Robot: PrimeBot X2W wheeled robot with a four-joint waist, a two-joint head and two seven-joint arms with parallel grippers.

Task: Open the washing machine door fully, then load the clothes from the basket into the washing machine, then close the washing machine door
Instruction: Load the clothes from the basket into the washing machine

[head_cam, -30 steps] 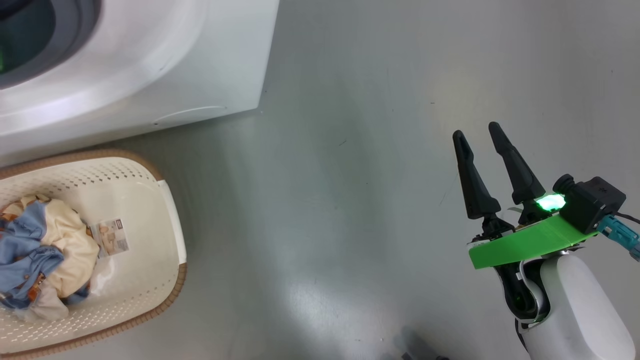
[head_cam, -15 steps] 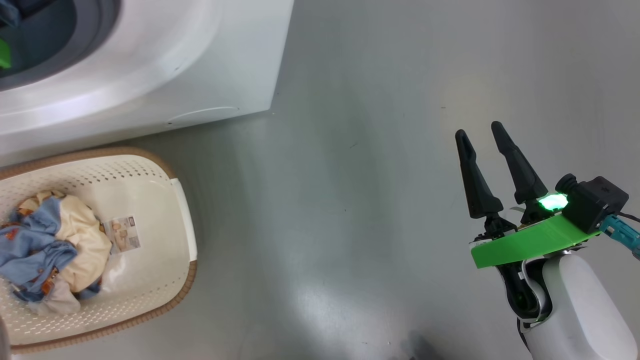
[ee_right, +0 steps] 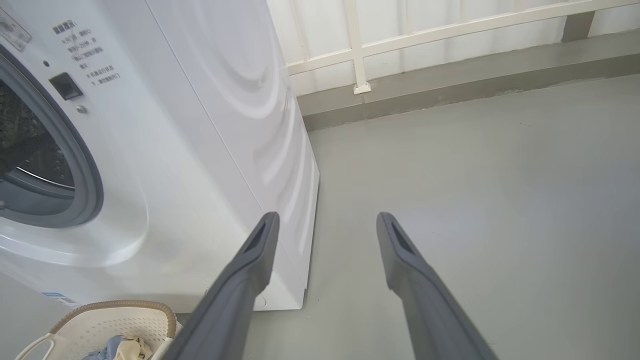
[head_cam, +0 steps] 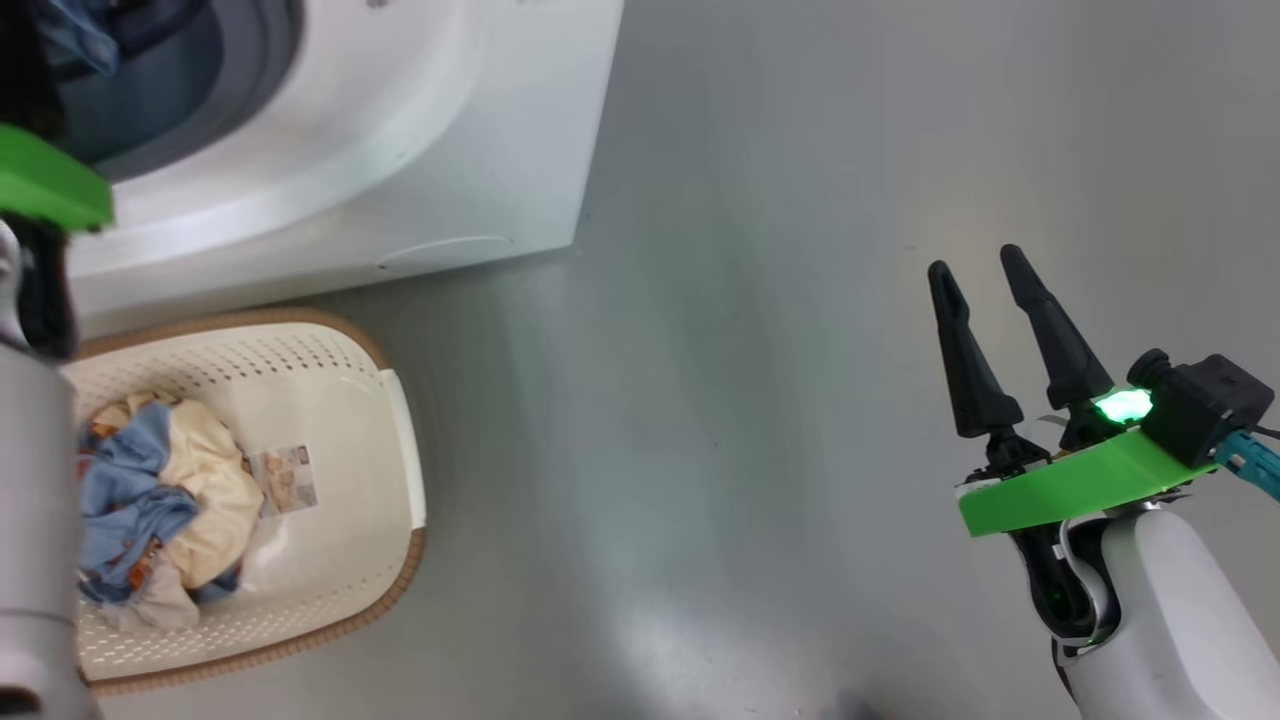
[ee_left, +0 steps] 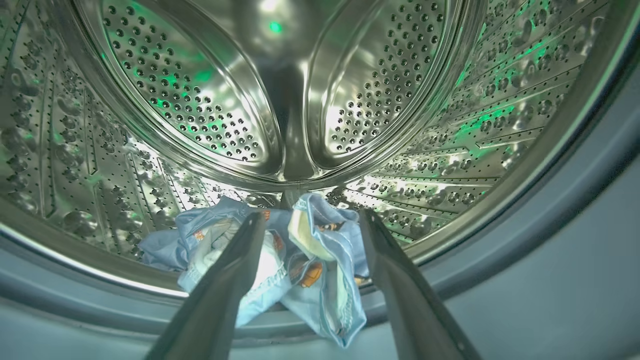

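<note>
A: What has changed in the head view over the last second?
B: The camera has swung, so the washing machine [head_cam: 420,150] and the basket [head_cam: 400,440] sit further right in the picture. The left arm's pale forearm [head_cam: 35,500] and green bracket [head_cam: 50,190] have come in at the left edge. The clothes [head_cam: 170,500] — blue denim over a cream piece — lie bunched in the basket's left half, beside its paper label [head_cam: 285,480].
A: And the right gripper [head_cam: 975,260]?
B: It hangs over bare grey floor [head_cam: 750,400], well apart from the machine, fingers spread with nothing between them.
A: The left wrist view?
B: The left gripper [ee_left: 311,214] points into the perforated steel drum [ee_left: 200,100], fingers wide apart. A light blue garment [ee_left: 320,270] lies at the drum's front lip, its hem drooping over the grey gasket [ee_left: 550,240] — whether the fingers touch it cannot be told.
A: The right wrist view?
B: The right gripper's spread fingers frame the machine's right corner, with the basket at lower left and a white railing [ee_right: 400,35] behind.
</note>
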